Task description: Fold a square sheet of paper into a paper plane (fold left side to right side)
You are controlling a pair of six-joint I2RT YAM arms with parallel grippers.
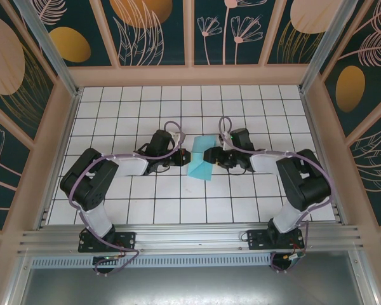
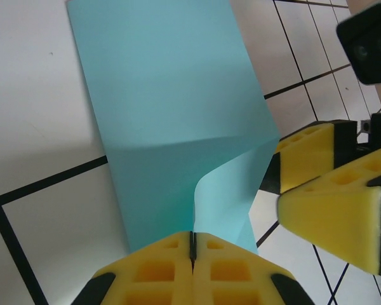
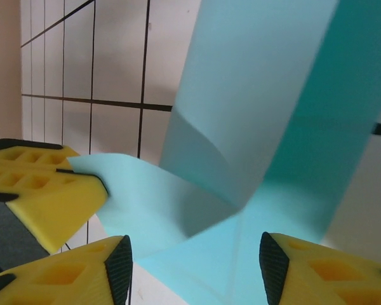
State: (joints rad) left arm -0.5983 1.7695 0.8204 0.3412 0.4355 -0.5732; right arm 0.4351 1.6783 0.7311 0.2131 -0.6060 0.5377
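Paper [image 2: 171, 114] pinched in left hand [image 2: 192, 244], left wrist view; right wrist view: right hand [image 3: 193, 254] parted.

White grid-tiled floor [image 1: 178, 203] inside dark teal walls [image 1: 92, 22] with peach floral motifs and pale wooden framing [image 1: 190, 75].

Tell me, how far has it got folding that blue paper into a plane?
The square sheet of paper shows a crease and lies partly flat on the tiles. In hand: the left gripper is shut on its lifted edge, the right gripper open close by. Left: no pointed plane shape yet, so more folds.
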